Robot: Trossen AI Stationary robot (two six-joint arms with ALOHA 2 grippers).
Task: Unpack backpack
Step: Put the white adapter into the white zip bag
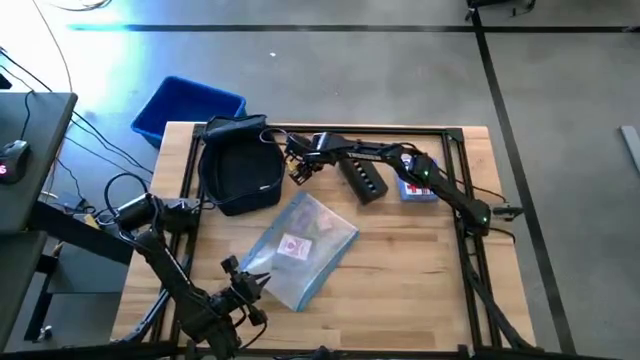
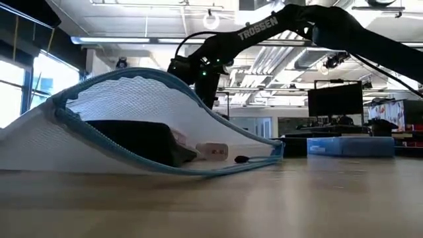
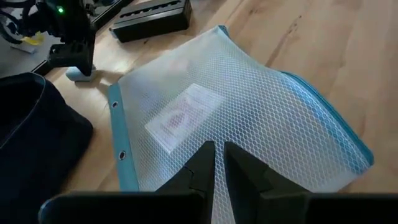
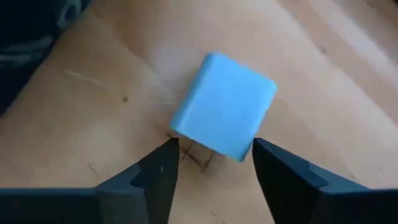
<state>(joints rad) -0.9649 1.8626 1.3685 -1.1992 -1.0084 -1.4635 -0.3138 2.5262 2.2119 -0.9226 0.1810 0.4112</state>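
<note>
The dark navy backpack [image 1: 240, 170] lies at the table's far left, its opening up. Just right of it my right gripper [image 1: 298, 168] hangs open over a small light-blue block [image 4: 224, 115] that rests on the wood. The block's near corner lies between the two fingertips, apart from both. A clear mesh pouch [image 1: 300, 250] with a blue zip edge lies mid-table, with a card and dark items inside. My left gripper [image 3: 217, 158] is slightly open above the pouch's near-left part. My left gripper points down and forward over the pouch's mesh face [image 3: 205, 134]. Its own fingers hide the spot below the tips, so I cannot tell whether it touches the pouch.
A black box [image 1: 362, 180] and a flat blue box [image 1: 418, 190] lie on the table's far right part, under the right arm. A bright blue bin [image 1: 188, 107] stands beyond the far left corner. Bare wood [image 1: 410, 275] lies to the right of the pouch.
</note>
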